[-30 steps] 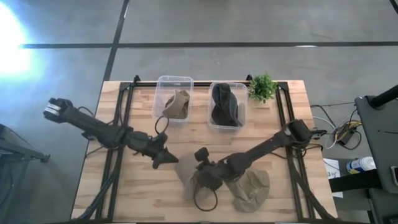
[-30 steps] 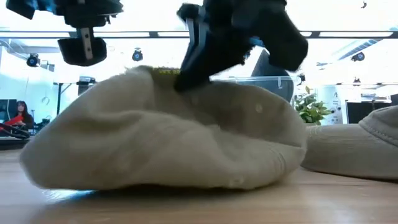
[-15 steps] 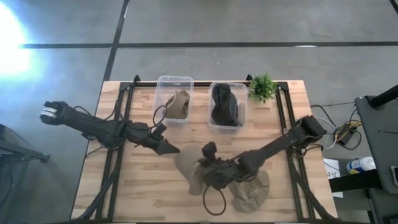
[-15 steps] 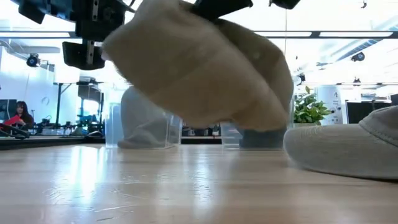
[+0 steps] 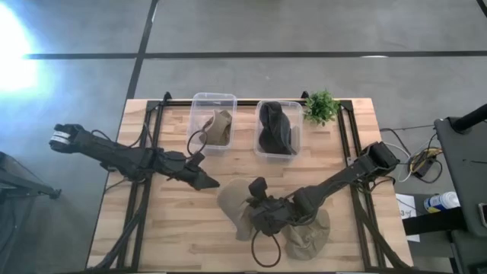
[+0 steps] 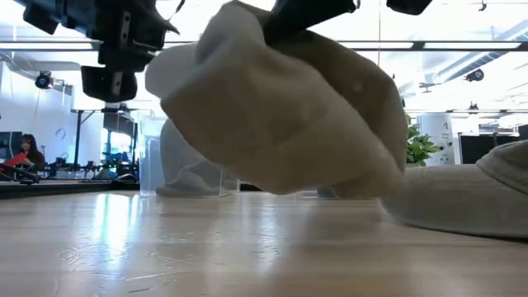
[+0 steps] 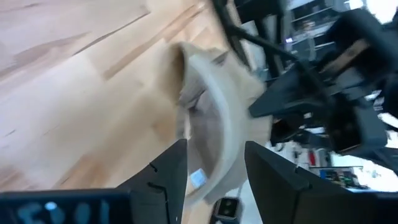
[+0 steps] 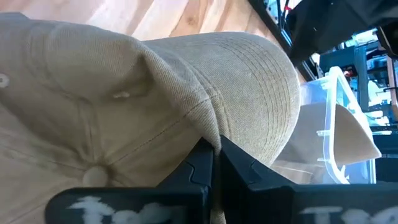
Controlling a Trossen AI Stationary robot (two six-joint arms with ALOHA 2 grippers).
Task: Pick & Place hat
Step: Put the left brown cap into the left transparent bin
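Note:
A tan hat [image 5: 234,207] hangs raised and tilted over the middle of the table, with my right gripper [image 5: 255,207] shut on its crown. In the low view the hat [image 6: 280,115] fills the middle. My left gripper [image 5: 205,181] stands open just left of the hat. In its wrist view the hat's brim [image 7: 214,106] runs ahead of and between the two fingers [image 7: 169,171], and I cannot tell whether it touches them. A second tan hat [image 5: 308,236] lies flat on the table at the near right. My right gripper pinches a raised fold of the crown [image 8: 208,106] between its two shut fingers [image 8: 199,163], reaching in from the table's right. The hat [image 6: 280,115] hangs tilted below it, its left side clear of the wood. Whether its lower edge [image 6: 346,188] touches the table, I cannot tell.
At the far edge stand two clear bins: the left one [image 5: 199,103] holds a tan hat, the right one [image 5: 262,106] a dark hat. A small green plant [image 5: 321,106] stands beside them. Black rails [image 5: 148,137] run along both sides of the table.
My right gripper has risen with the tan hat. The hat lay flat on the table a second ago and now hangs raised and tipped, its left side clear of the wood. My left gripper has moved a little toward the far edge.

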